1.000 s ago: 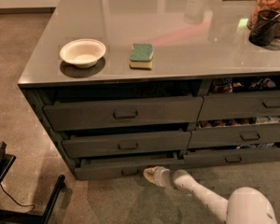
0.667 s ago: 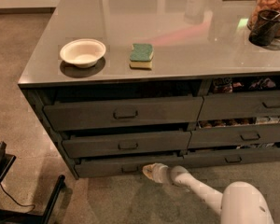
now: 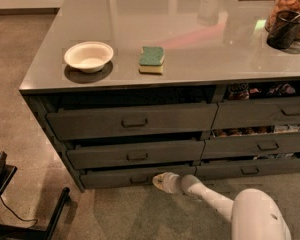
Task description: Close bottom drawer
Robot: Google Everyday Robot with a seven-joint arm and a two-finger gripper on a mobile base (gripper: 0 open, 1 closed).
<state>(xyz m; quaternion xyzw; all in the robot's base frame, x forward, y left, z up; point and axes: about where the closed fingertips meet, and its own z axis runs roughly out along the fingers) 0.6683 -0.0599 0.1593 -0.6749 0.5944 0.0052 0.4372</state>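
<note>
Now shut — bottom drawer [image 3: 110, 178], jaws at front

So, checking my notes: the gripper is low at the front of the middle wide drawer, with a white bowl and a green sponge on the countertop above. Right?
Not the middle. In the camera view, the gripper is low at the front of the bottom drawer, the slimmest of the wide stack. The rest holds: the white bowl and the green sponge sit on the countertop above.
</note>
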